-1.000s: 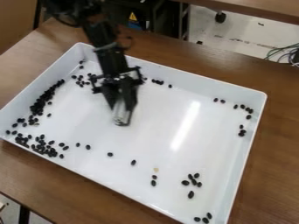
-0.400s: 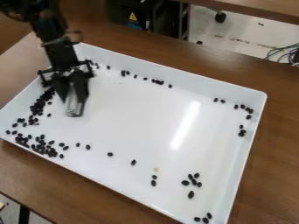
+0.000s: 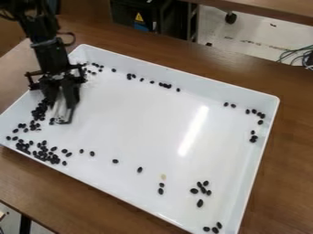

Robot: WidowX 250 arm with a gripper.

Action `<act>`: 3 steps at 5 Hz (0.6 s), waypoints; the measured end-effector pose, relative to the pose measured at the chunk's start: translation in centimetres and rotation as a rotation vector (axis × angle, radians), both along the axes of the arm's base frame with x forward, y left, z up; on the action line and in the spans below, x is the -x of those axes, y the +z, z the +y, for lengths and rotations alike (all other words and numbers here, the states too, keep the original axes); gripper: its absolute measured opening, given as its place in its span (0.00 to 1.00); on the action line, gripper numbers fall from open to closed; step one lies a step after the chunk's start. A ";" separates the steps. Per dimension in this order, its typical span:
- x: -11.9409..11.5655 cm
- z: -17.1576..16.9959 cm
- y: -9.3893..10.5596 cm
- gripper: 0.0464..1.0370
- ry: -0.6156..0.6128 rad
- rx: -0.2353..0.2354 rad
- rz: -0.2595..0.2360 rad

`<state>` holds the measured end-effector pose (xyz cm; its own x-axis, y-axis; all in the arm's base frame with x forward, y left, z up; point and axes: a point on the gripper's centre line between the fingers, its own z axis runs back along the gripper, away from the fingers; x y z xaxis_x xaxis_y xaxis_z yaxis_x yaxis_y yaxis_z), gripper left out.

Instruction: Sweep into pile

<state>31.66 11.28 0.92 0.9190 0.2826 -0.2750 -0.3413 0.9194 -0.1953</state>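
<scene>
Has shifted left across the tray (image 3: 140,130) with gripper (image 3: 62,109) clamped on a pale tool (image 3: 60,113); now sits beside dark beans (image 3: 40,109), likely ready to sweep them together.

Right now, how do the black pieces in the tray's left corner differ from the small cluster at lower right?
The corner pieces are many and crowd near the wall; the lower-right cluster has few and sits away from walls. Both are loose and dark, on the white tray.
</scene>
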 end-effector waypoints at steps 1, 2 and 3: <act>-0.8 -3.1 1.8 0.32 -0.056 -0.011 -0.037; -1.7 -7.7 2.2 0.32 -0.136 -0.001 -0.040; -1.4 -12.0 3.4 0.32 -0.179 0.013 -0.079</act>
